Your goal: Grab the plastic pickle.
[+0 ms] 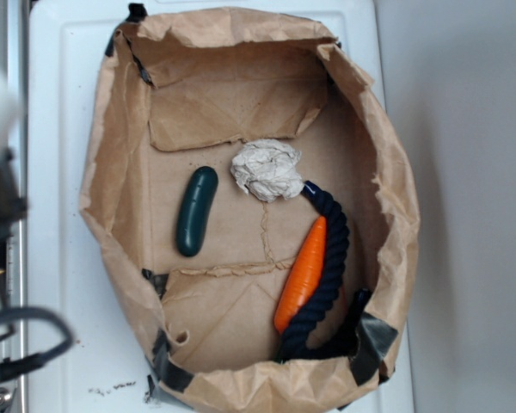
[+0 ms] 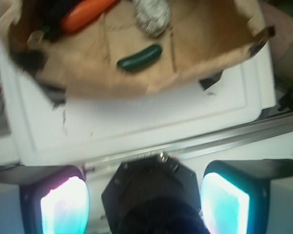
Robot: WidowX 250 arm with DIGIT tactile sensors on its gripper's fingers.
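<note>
Closest to the wrist lens, the claw (image 2: 144,200) shows two glowing teal-lit fingers (image 2: 66,207) spread wide with nothing between them, hanging outside the crumpled brown paper bag tray (image 1: 112,172) above the white counter (image 2: 136,122); the smooth dark green capsule-shaped plastic pickle (image 1: 196,211) lies flat on the bag floor, left of centre in the exterior view, clear of the crumpled white paper ball (image 1: 267,169), and well apart from the orange tapered plastic carrot (image 1: 302,274) and the dark navy rope (image 1: 331,258) curled beside it; step in hand, by my reading: approach, grasp not yet begun; next move calls for travelling over the bag wall, aligning the open fingers across the pickle's short axis, then descending without snagging the paper rim.
</note>
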